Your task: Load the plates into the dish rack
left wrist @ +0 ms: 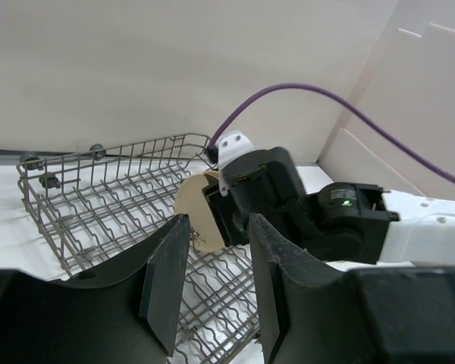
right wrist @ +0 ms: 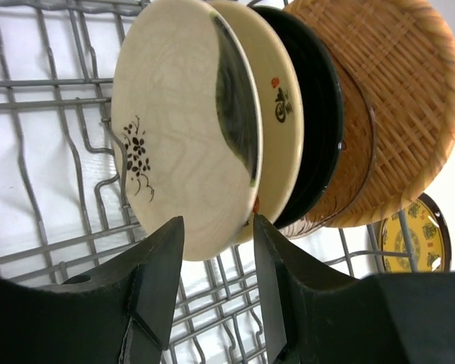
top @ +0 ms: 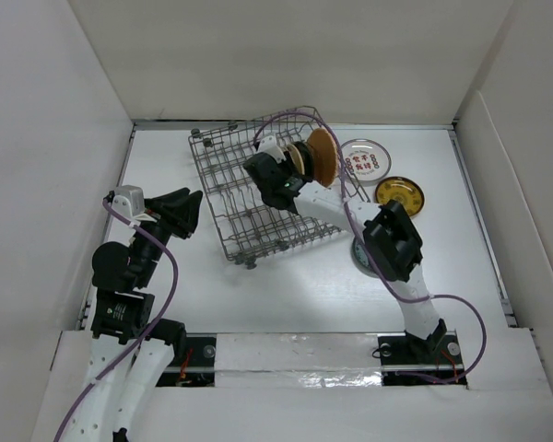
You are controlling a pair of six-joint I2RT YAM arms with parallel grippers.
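The grey wire dish rack (top: 229, 198) stands mid-table. Several plates stand on edge at its right end: a cream one with a flower sprig (right wrist: 182, 129), a second cream one (right wrist: 277, 114), a black one (right wrist: 322, 114) and orange-brown ones (right wrist: 398, 91), seen from above as an orange disc (top: 321, 155). My right gripper (right wrist: 218, 220) is open inside the rack, its jaws either side of the front cream plate's lower rim, not closed on it. My left gripper (top: 192, 212) is open and empty left of the rack; its view (left wrist: 218, 221) shows the rack (left wrist: 98, 205) and the cream plate (left wrist: 191, 206).
A white plate with red marks (top: 364, 159) and a patterned yellow plate (top: 399, 194) lie flat right of the rack. A greyish plate (top: 358, 256) lies partly under my right arm. White walls enclose the table.
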